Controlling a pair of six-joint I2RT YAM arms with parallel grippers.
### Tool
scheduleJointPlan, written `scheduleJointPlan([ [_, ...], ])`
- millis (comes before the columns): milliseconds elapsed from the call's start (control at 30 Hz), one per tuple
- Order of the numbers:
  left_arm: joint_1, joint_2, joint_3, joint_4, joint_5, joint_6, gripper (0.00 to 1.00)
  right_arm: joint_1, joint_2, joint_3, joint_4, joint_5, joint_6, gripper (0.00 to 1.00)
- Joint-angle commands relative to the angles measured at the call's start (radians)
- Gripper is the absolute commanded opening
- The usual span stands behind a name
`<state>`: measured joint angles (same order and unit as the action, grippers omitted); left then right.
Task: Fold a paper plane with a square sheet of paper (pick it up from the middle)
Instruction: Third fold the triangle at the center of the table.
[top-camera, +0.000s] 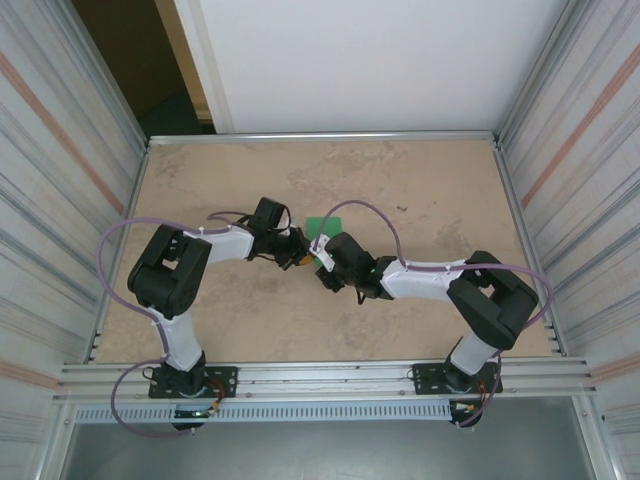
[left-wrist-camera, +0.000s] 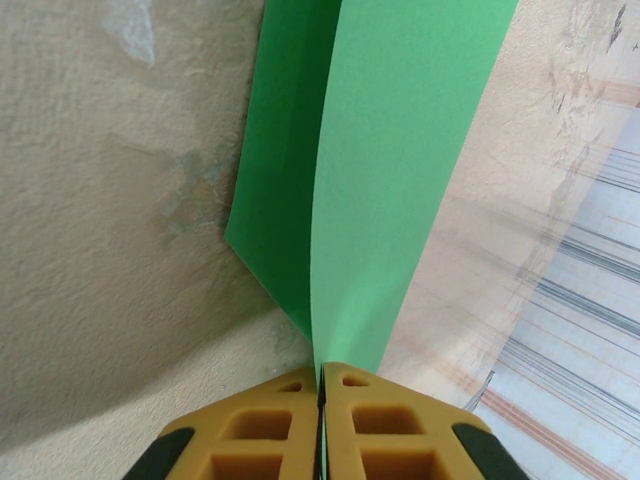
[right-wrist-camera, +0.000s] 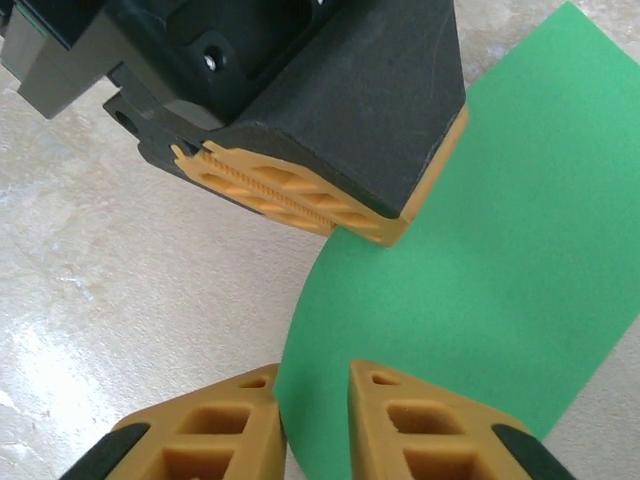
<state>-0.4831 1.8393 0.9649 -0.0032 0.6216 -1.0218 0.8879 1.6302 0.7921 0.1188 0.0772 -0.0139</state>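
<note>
The square sheet of paper (left-wrist-camera: 390, 150) is bright green and folded double, two layers running away from my left gripper (left-wrist-camera: 322, 385), which is shut on its near end. From above, the sheet (top-camera: 325, 222) peeks out beyond both grippers at mid-table. In the right wrist view the paper (right-wrist-camera: 480, 280) curves up off the table, its curved edge passing between the fingers of my right gripper (right-wrist-camera: 312, 385). Those jaws stand a little apart around that edge. My left gripper (right-wrist-camera: 300, 195) clamps the sheet just ahead. Left gripper (top-camera: 303, 245) and right gripper (top-camera: 322, 252) nearly touch.
The tan table (top-camera: 420, 190) is bordered by a metal rail (top-camera: 320, 137) at the back and corrugated walls (top-camera: 590, 150) on both sides. Both arms' elbows fold outward toward the side walls.
</note>
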Motion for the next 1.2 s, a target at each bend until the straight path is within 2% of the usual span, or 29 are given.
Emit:
scheduleJointPlan([
  [0, 0.008, -0.013, 0.017, -0.027, 0.019, 0.0, 0.13, -0.004, 0.008, 0.028, -0.016, -0.02, -0.022, 0.17],
  [133, 0.022, -0.018, 0.011, -0.039, 0.019, 0.008, 0.19, -0.003, 0.005, 0.028, -0.028, -0.043, -0.028, 0.07],
  [200, 0.036, -0.032, 0.004, -0.042, 0.018, 0.012, 0.26, -0.005, 0.003, 0.026, -0.04, -0.059, -0.025, 0.04],
  [333, 0.082, -0.081, -0.005, -0.085, 0.001, 0.046, 0.41, -0.025, -0.009, 0.027, -0.073, -0.133, 0.01, 0.01],
  [500, 0.126, -0.162, -0.023, -0.09, -0.022, 0.094, 0.47, -0.077, -0.019, 0.038, -0.129, -0.29, 0.099, 0.01],
  [600, 0.119, -0.172, -0.013, -0.064, -0.028, 0.107, 0.46, -0.097, -0.025, 0.026, -0.125, -0.368, 0.149, 0.01],
  [733, 0.086, -0.111, 0.035, -0.044, -0.013, 0.115, 0.4, -0.105, -0.03, 0.01, -0.095, -0.454, 0.209, 0.01],
  [933, 0.045, 0.026, 0.141, -0.082, -0.013, 0.139, 0.29, -0.118, -0.031, -0.017, -0.043, -0.528, 0.28, 0.01],
  [1167, 0.026, 0.13, 0.237, -0.175, -0.025, 0.189, 0.23, -0.124, -0.02, -0.03, -0.024, -0.56, 0.315, 0.0],
])
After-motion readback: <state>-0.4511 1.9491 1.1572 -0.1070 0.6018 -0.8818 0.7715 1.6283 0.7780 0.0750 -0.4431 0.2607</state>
